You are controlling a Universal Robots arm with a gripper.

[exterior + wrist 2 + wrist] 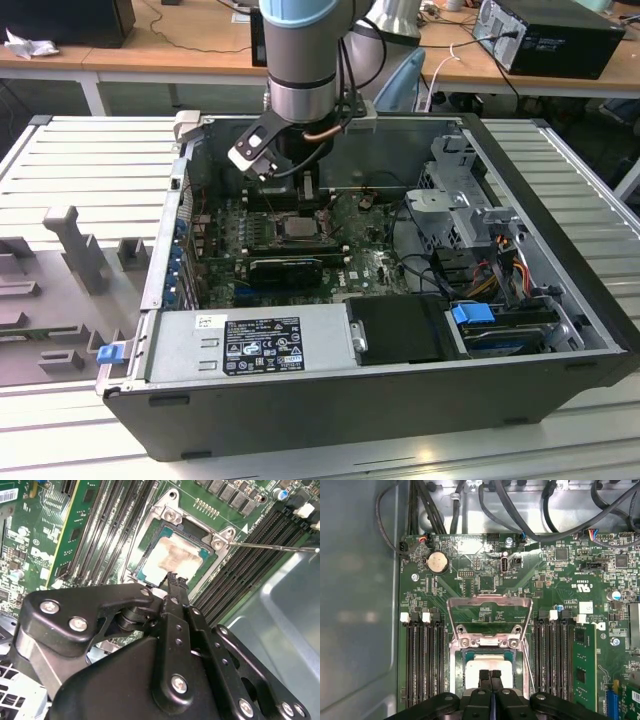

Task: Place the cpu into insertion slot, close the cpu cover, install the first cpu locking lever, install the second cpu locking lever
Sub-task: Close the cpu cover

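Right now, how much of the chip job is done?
The cpu already lies in the insertion slot. The shut pincer is right at it. The cpu cover stands open, and a locking lever is unlatched: those are left.

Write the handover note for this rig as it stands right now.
Gripper: shut, tips right over the cpu; whether they touch it is unclear.
Cpu: lying in the slot.
Cover: open, flipped back off the slot.
Lever: one rod sticks out free beside the slot.
Done: cpu placed.
Left: cover, both levers.
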